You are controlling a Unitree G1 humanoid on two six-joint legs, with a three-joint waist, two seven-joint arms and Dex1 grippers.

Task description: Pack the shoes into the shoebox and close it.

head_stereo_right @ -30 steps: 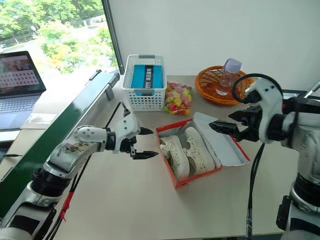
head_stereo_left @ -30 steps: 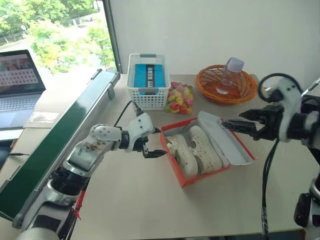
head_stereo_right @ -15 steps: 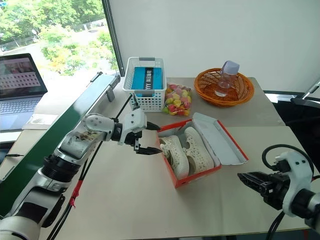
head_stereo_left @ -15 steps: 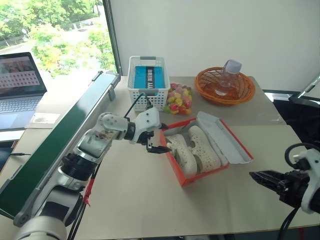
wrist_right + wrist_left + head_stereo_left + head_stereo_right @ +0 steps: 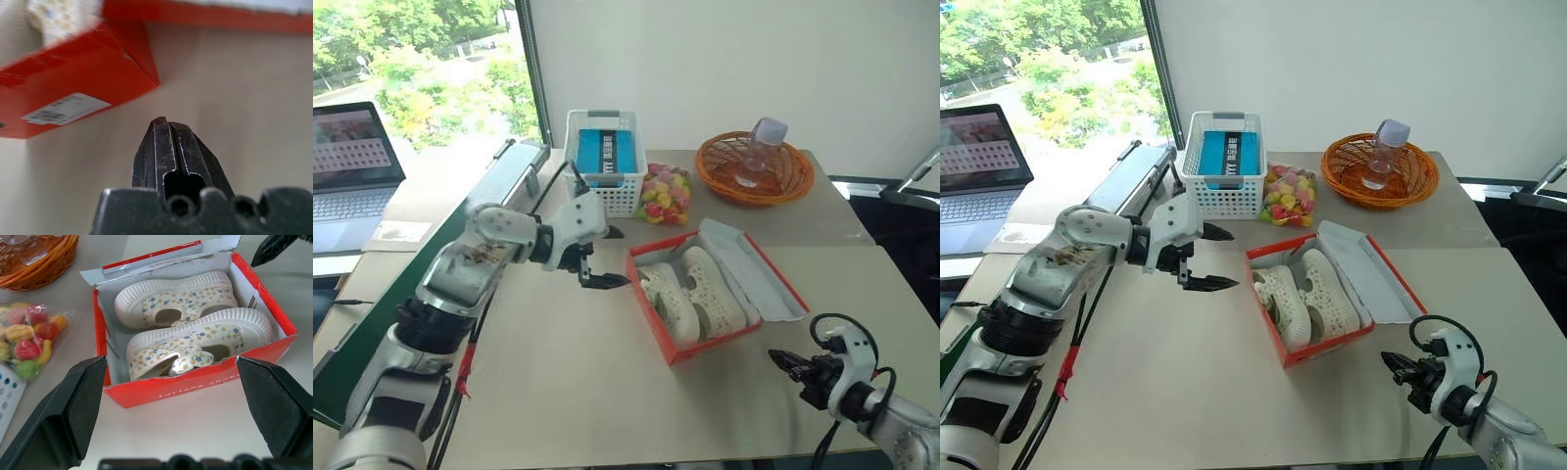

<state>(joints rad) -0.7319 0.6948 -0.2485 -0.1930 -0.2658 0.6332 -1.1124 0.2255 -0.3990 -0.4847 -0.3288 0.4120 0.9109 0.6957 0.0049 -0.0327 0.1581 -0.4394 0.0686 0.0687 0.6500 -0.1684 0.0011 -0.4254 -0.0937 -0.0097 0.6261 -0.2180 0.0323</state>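
Note:
The red-orange shoebox point(image 5: 677, 345) lies open at the table's middle. Its lid point(image 5: 754, 277) is folded back to the right, white inside up. Both cream-white shoes point(image 5: 693, 297) lie side by side in it, and the left wrist view shows the shoes point(image 5: 186, 328) with flowered uppers. My left gripper point(image 5: 624, 258) hovers open just left of the box, holding nothing, its fingers point(image 5: 78, 401) framing the box. My right gripper point(image 5: 783, 361) is low over the table, to the right of the box's near corner point(image 5: 98, 73). It is shut on nothing.
A white lattice basket point(image 5: 604, 157) holding a blue pack stands at the back. A bag of coloured sweets point(image 5: 664, 192) lies beside it. An orange wicker basket point(image 5: 793, 176) with a plastic bottle point(image 5: 759, 147) sits back right. A green board point(image 5: 431, 264) and a laptop point(image 5: 352, 166) lie left.
My right gripper dropped from beside the lid to low over the table's near right and shut. My left gripper rose a little and drew left from the box, still open.

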